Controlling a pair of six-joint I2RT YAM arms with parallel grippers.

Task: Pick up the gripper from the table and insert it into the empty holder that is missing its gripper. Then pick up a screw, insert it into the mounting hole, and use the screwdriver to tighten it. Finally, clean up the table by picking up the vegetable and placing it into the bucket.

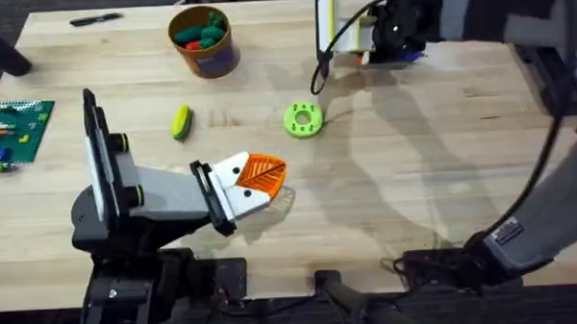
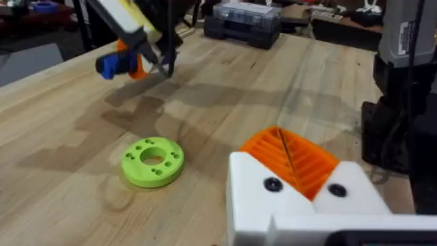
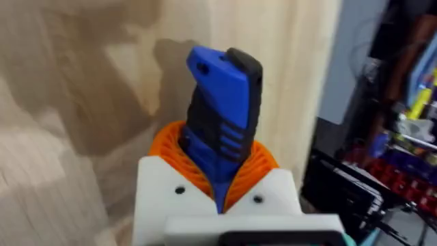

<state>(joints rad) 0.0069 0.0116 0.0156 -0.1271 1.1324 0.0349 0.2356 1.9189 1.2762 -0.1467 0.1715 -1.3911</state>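
Observation:
My left gripper [image 1: 265,172] rests low over the table [image 1: 414,177] near its front middle, shut, with its orange ribbed pads [image 2: 290,160] pressed together on white finger bases [image 2: 273,205]; a dark screw head [image 2: 273,183] shows in each base. At the far edge, my right gripper [image 3: 218,164] is shut on the blue screwdriver [image 3: 222,96], which also appears in the left wrist view [image 2: 109,65]. The yellow-green vegetable [image 1: 180,121] lies left of centre. The orange bucket [image 1: 203,38] stands at the back with green and red toys inside.
A green round disc with holes [image 1: 302,119] lies mid-table, just beyond my left gripper. A green brick plate [image 1: 8,128] sits at the left edge and a black pen [image 1: 96,20] at the back left. Black cases [image 2: 246,20] stand past the far edge.

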